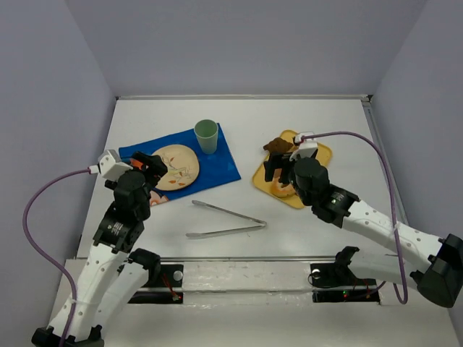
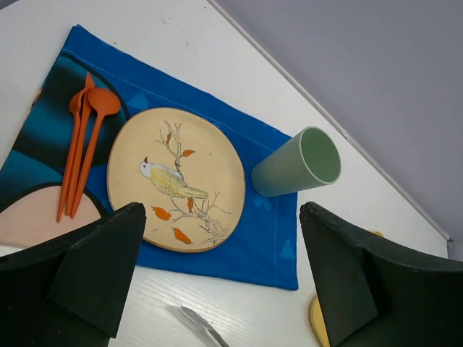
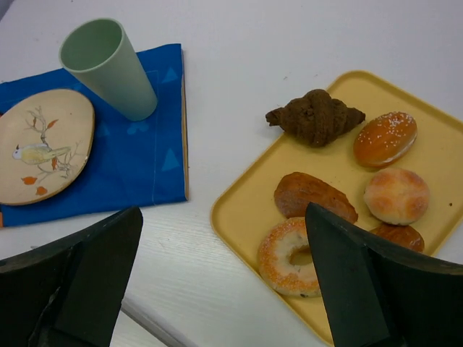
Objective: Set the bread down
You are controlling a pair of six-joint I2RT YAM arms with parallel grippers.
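Note:
The bread (image 3: 385,139), a glossy golden-orange oval roll, lies at the far side of the yellow tray (image 3: 246,210) beside a dark chocolate-brown croissant (image 3: 315,116). My right gripper (image 3: 224,289) is open and empty, hovering over the tray's near-left corner; from above it (image 1: 278,168) hides the bread. The round bird-painted plate (image 1: 176,167) lies bare on a blue cloth (image 1: 224,166). It shows in the left wrist view (image 2: 176,177) and the right wrist view (image 3: 43,144). My left gripper (image 2: 224,289) is open and empty, just near of the plate (image 1: 155,170).
A green cup (image 1: 207,135) stands on the cloth behind the plate. Metal tongs (image 1: 224,220) lie on the table between the arms. The tray also holds a sugared ring doughnut (image 3: 289,256), a brown oval pastry (image 3: 311,195) and a pale round bun (image 3: 396,195). Orange spoons (image 2: 83,144) lie left of the plate.

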